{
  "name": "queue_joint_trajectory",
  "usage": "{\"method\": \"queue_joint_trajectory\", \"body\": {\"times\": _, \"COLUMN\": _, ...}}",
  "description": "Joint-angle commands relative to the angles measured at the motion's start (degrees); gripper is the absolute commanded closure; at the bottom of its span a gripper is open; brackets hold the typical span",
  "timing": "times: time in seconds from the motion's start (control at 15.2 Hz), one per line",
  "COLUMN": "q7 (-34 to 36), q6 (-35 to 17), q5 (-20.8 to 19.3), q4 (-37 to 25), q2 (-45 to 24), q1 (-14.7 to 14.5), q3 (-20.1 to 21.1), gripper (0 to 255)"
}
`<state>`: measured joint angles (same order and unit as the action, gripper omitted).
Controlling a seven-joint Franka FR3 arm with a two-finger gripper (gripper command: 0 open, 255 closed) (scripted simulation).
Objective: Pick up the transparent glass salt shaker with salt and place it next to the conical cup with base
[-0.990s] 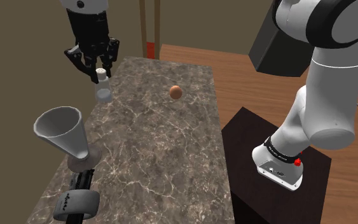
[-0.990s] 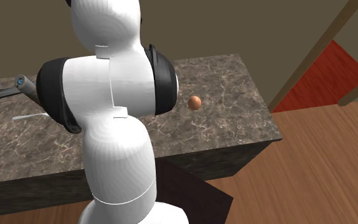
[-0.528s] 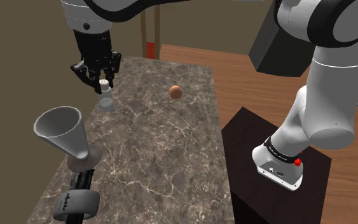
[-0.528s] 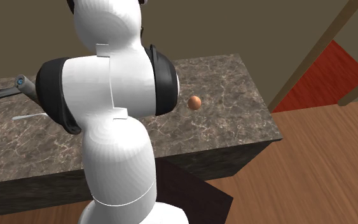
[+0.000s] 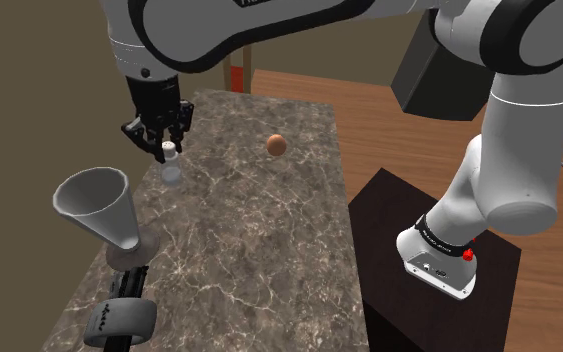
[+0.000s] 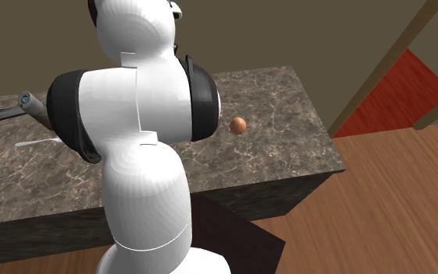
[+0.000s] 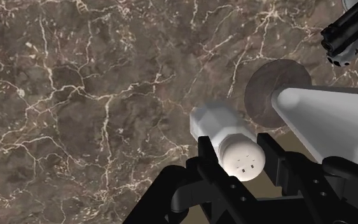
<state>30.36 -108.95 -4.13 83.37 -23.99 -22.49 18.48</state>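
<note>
**Salt shaker pinched at the cap, right by the cone cup**

And there it is: the clear shaker with its white, holed cap sits between the two black fingers, which press in on the cap from both sides. The gripper has it clamped at the top, with the body hanging below the fingertips, a touch tilted. In the shoulder view it hangs low over the brown marble counter; whether the bottom touches the stone, I cannot tell.

Look at the neighbour! The conical cup, pale grey and wide-mouthed, stands on its round base towards the shoulder view's lower left of the shaker. From the wrist, the shaker's body is just beside that base disc, a narrow strip of marble showing between them.

Further along the counter, an orange-brown ball lies well apart from both, towards the shoulder view's right. A dark grey tool lies at the counter's near end, below the cup. The white arm rises from its dark stand on a wooden floor and reaches across to the shaker
</note>
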Motion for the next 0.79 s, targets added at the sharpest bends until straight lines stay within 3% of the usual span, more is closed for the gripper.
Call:
{"method": "queue_joint_trajectory", "body": {"times": 0.0, "q7": 0.02, "q6": -1.58, "q5": -0.03, "q4": 1.52, "q2": -0.03, "q1": 0.07, "q3": -0.03, "gripper": 255}}
{"method": "queue_joint_trajectory", "body": {"times": 0.73, "q7": 0.18, "q6": -9.11, "q5": -0.72, "q4": 7.13, "q2": -2.04, "q1": 0.09, "q3": -0.43, "gripper": 255}}
